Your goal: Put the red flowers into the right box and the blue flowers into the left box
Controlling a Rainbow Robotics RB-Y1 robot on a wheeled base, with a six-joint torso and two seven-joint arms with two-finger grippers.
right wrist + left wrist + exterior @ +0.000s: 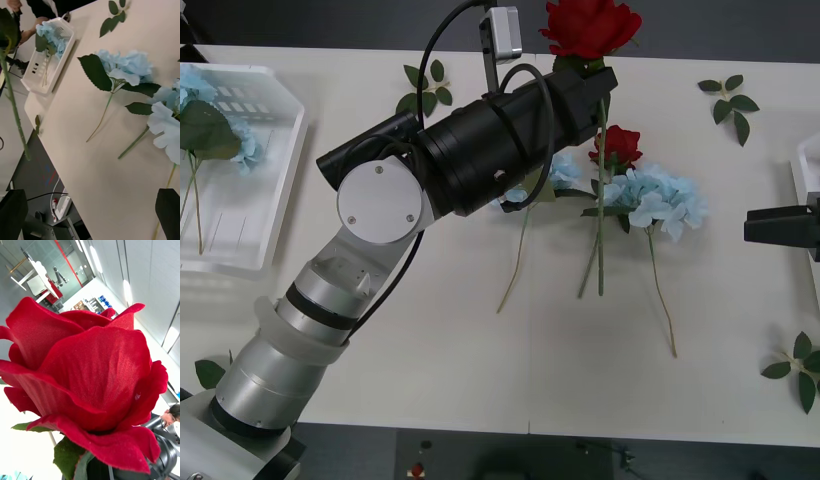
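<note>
Front view: the left gripper (598, 85) holds a red rose (588, 27) aloft by the stem, jaws closed on it, above the surface (430, 360). A second rose (616, 146) and blue hydrangeas (658, 198) lie mid-surface. The left basket (275, 195) already carries blue flowers (215, 120); the right box (802, 165) shows as a white rim at the far right. The right gripper (778, 228) is moving near it.

Right wrist view: jaws wide apart, nothing between them, blue clusters (125, 67) on the surface below.

Left wrist view: the held bloom (86, 378) up close.

Step (judged): carrying a rose. Next it must cross to the right box and release, possibly by a handover to the right arm.
</note>
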